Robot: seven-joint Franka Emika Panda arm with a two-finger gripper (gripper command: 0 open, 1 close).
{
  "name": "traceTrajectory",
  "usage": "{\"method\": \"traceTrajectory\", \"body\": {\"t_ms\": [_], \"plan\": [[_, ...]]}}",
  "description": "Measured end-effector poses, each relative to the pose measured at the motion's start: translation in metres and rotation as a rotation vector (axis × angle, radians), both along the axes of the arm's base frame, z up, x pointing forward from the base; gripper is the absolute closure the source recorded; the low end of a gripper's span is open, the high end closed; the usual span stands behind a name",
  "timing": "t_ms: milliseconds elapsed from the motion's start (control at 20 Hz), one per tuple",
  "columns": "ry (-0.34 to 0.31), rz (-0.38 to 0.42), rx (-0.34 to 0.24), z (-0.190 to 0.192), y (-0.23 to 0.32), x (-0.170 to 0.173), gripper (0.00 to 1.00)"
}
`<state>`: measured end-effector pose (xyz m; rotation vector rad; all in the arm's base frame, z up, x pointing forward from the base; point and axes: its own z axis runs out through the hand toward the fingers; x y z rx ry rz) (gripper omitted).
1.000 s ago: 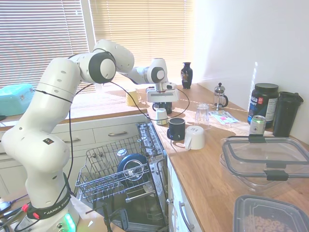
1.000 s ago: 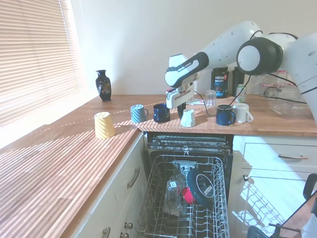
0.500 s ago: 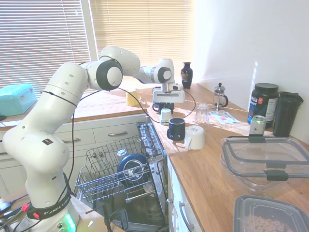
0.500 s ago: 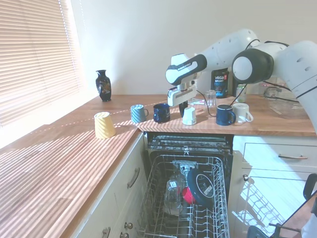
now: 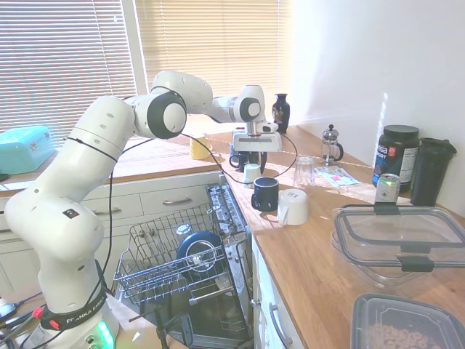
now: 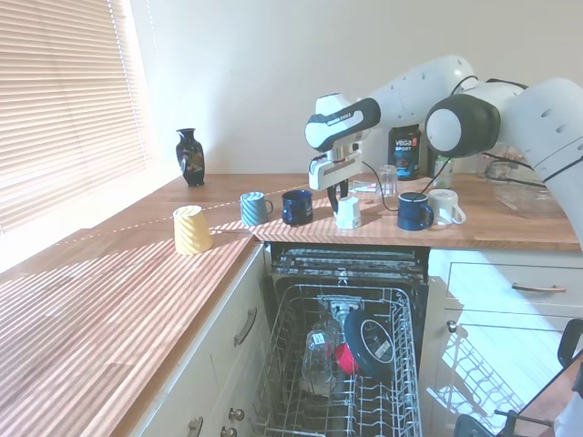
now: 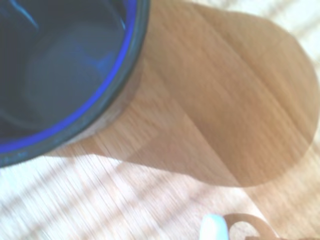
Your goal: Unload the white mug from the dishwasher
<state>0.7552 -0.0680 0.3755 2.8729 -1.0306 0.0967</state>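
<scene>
- Spanning the corner: wooden counter (image 6: 109, 300), dishwasher (image 6: 351, 264) under it with door dropped and wire rack (image 6: 342, 382) pulled out.
- Rack holds a dark round dish (image 6: 369, 341) and a clear glass (image 6: 319, 355); no white mug in it.
- Arm (image 5: 94, 167) reaches over the counter above the row of mugs.
- Gripper (image 6: 337, 189) hangs near the white mug (image 6: 347, 213); fingers parted, nothing between them, no contact with the mug.
- White mug sits on the counter near the front edge above the dishwasher, between a navy mug (image 6: 297, 207) and a second navy mug (image 6: 414, 210).
- Larger white mug (image 6: 446, 207) touches or sits just beside that second navy mug; can't tell which.
- Teal mug (image 6: 254, 208) is beside the first navy mug; yellow mug (image 6: 190, 229) stands upside down, further along.
- Wrist view: blue mug rim (image 7: 75, 117) from above, bare wood, white sliver (image 7: 214, 227) at the bottom edge.
- Small black vase (image 6: 189, 157) by the window.
</scene>
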Motion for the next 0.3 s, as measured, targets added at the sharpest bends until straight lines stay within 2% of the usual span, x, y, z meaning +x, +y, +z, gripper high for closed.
{"method": "traceTrajectory", "body": {"t_ms": [150,300], "plan": [[-0.047,0.002,0.001,0.034,0.005,-0.004,0.00],[-0.101,-0.009,0.012,0.077,0.023,-0.022,0.00]]}}
